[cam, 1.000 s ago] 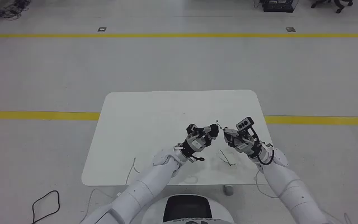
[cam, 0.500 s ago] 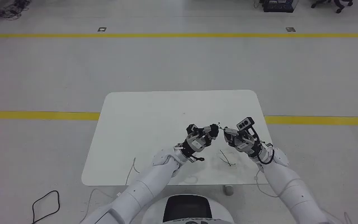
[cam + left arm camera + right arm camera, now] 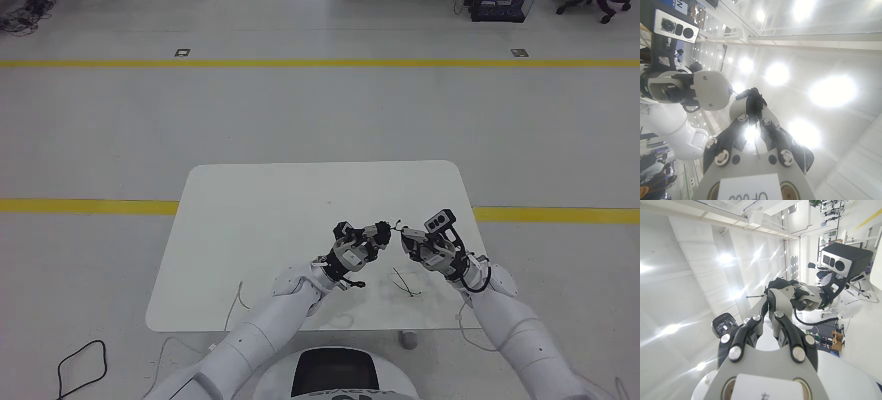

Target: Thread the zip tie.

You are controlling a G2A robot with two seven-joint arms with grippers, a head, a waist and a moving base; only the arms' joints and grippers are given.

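Table: stood in front of the robot, with a floor line passing behind it on either side.
Left gripper, right gripper: were held above the table's near right part, tip facing tip, close together.
Zip tie: was pinched by both grippers and spanned the gap between them.
Loose strand: lay on the table, nearer the robot than the grippers.
Cable: lay on the floor, left of the table.

The top camera is looking down from well above at the table. The wrist cameras are sitting close behind the left gripper and the right gripper, facing up toward the ceiling lights. All three views are sharing both grippers and the zip tie between them.
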